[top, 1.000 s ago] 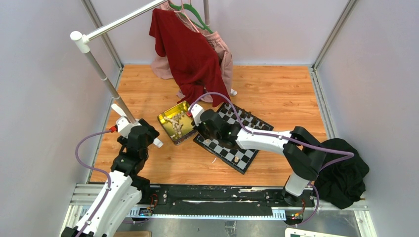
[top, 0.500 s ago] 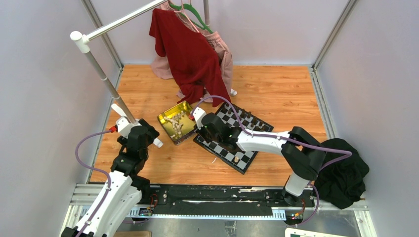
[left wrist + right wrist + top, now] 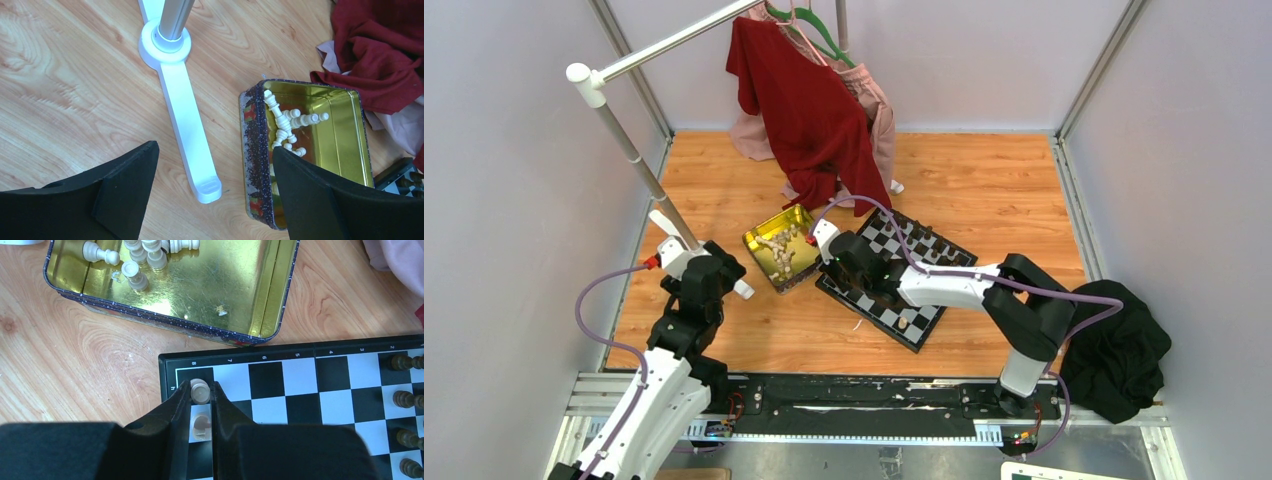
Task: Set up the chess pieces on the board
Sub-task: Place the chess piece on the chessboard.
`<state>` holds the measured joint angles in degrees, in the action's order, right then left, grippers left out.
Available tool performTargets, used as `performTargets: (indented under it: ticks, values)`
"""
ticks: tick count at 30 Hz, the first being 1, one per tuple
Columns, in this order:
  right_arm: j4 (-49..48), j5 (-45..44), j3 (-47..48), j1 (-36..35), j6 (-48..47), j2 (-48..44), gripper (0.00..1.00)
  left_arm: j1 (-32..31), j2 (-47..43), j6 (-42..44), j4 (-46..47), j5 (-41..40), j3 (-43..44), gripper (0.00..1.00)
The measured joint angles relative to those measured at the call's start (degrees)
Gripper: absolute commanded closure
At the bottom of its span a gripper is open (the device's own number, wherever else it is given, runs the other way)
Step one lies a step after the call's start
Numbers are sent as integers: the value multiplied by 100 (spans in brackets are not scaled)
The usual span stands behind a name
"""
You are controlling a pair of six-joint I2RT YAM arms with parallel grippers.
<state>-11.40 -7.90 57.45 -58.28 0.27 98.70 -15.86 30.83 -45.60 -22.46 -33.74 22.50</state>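
The black-and-white board [image 3: 927,322] lies right of the gold tin [image 3: 796,222]. My right gripper [image 3: 852,268] is low over the board's left corner. In the right wrist view my right gripper [image 3: 200,385] is shut on a tan chess piece [image 3: 200,392] over the corner square of the board [image 3: 300,390]. A second tan piece [image 3: 201,426] stands between the fingers, one square in front. Dark pieces [image 3: 402,399] line the far side. Several cream pieces [image 3: 287,125] lie in the tin [image 3: 345,135]. My left gripper [image 3: 215,155] is open and empty over the floor left of the tin.
A white rack foot [image 3: 185,115] and pole [image 3: 639,160] stand left of the tin. Red and pink clothes [image 3: 809,100] hang behind the board. A black cloth [image 3: 1124,360] lies at the right. One tan piece [image 3: 903,322] stands near the board's front edge.
My right gripper has moved slightly down and toward the near left corner of the board with the tan piece. The left arm has not moved.
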Motion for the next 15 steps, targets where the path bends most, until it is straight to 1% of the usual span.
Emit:
performTargets:
  ticks: [15]
  values:
    - [-109, 39, 0, -39, 127, 223, 100, 0, -63, 2, 4, 0, -11, 10]
